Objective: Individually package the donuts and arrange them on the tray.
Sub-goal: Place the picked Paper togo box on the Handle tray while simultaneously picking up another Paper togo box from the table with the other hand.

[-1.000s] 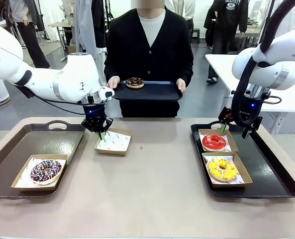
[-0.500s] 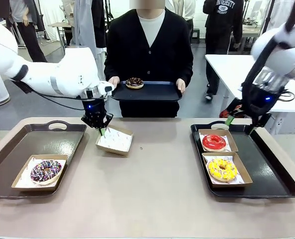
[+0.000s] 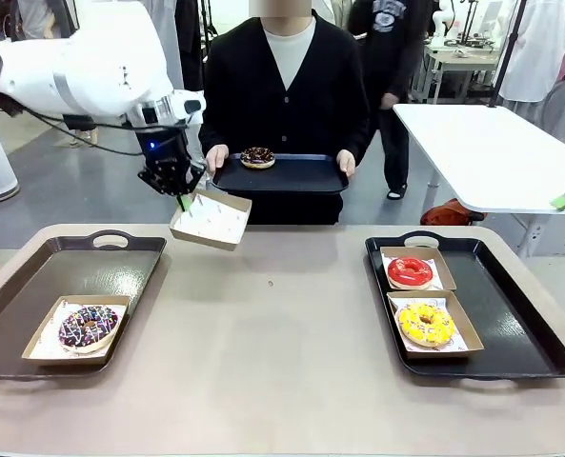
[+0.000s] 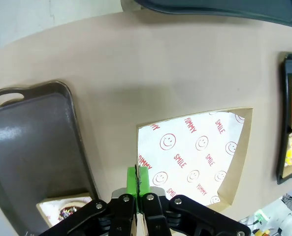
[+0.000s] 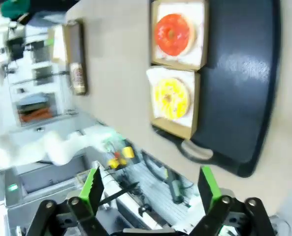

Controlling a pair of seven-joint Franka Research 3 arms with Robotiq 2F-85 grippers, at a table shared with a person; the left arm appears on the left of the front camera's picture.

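My left gripper (image 3: 179, 197) is shut on the rim of an empty paper-lined box (image 3: 211, 220), which hangs tilted above the table's far edge; the left wrist view shows the green pads (image 4: 137, 181) pinching its wall (image 4: 145, 142). Just beyond it, a person holds a black tray (image 3: 296, 177) carrying a dark chocolate donut (image 3: 257, 157). A sprinkled chocolate donut (image 3: 88, 327) lies boxed on the left tray (image 3: 91, 267). The red donut (image 3: 410, 272) and yellow donut (image 3: 426, 324) lie boxed on the right tray (image 3: 511, 314). My right gripper (image 5: 150, 189) is open and empty, high up to the right of that tray, at the front view's right edge.
The table's middle (image 3: 301, 343) is bare tan surface between the two trays. A white table (image 3: 492, 143) stands behind on the right, and people walk in the background. The right wrist view also shows the left tray with its boxed donut.
My left gripper has lifted the empty box off the table, almost straight up. The right arm has swung up and away to the right.
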